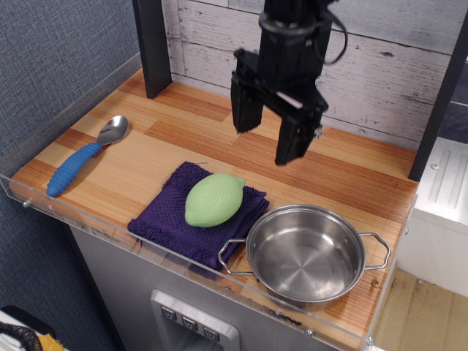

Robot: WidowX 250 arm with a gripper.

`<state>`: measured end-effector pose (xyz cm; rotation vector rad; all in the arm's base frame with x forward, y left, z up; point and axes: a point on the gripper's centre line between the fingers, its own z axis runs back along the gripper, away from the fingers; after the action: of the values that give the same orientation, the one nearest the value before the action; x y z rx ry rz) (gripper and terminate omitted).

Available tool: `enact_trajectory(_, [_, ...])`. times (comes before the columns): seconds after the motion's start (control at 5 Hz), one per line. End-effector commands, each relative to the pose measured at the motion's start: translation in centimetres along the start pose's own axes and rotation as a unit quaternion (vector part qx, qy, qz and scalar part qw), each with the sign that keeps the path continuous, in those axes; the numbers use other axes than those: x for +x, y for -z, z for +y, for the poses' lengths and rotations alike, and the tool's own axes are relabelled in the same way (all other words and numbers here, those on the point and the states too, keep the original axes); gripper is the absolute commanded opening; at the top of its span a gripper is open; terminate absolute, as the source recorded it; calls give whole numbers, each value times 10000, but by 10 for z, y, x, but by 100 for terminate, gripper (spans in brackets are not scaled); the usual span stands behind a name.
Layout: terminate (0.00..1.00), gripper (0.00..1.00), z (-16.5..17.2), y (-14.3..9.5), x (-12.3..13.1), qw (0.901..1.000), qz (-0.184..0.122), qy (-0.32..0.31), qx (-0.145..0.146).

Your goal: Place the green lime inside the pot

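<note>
Observation.image: wooden counter (314, 164), whitewashed plank wall (380, 66) behind.

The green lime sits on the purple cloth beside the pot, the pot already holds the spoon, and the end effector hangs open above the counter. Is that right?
Not quite: the pot is empty. The spoon lies on the counter at the far left, as observation.image shows. The rest holds: the green lime rests on the purple cloth beside the pot, and the end effector hangs open above the counter.

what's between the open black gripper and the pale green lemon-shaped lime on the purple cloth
Nothing lies there. In the one camera view, the open black gripper hangs above bare striped wooden counter, and only that wood and the purple cloth's edge separate it from the pale green lime.
</note>
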<state>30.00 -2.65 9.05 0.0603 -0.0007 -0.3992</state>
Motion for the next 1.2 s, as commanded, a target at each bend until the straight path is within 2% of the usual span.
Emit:
enact_trajectory(0.0, [0, 100, 5, -7, -13, 9983, -429, -251, 306])
enact_trajectory(0.4, [0, 100, 15, -1, -27, 9953, -515, -717, 406])
enact_trajectory(0.6, [0, 100, 19, 6, -35, 9949, -608, -710, 387])
enact_trajectory(1.0, [0, 100, 17, 18, -41, 9975, -541, -402, 223])
